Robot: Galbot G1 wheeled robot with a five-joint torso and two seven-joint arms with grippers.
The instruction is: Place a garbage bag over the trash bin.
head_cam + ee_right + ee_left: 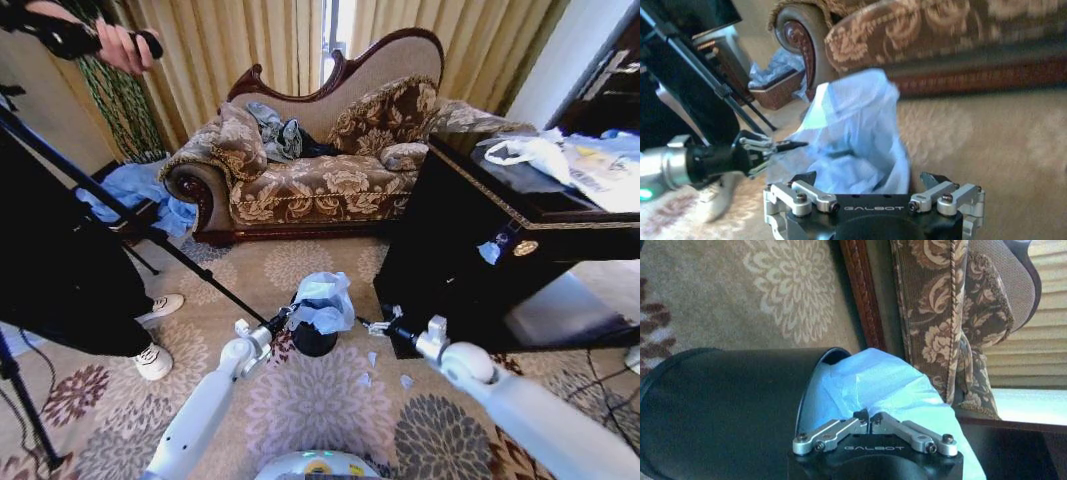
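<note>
The small black trash bin (313, 341) stands on the flowered carpet in front of me. The pale blue garbage bag (323, 300) bulges out of its mouth in a crumpled bunch. My left gripper (286, 318) is at the bin's left rim, its fingers shut on a fold of the garbage bag (875, 380) beside the bin wall (720, 410). My right gripper (384, 326) hovers just right of the bin. In the right wrist view it (868, 179) stands open with the garbage bag (853, 130) rising between its spread fingers, and the left gripper (793, 146) touches the bag's far edge.
A patterned sofa (320, 180) stands behind the bin and a black cabinet (480, 250) close on the right. A tripod leg (150, 232) and a person's shoes (155, 360) are on the left. A blue cloth heap (135, 190) lies by the sofa. Paper scraps (372, 358) dot the carpet.
</note>
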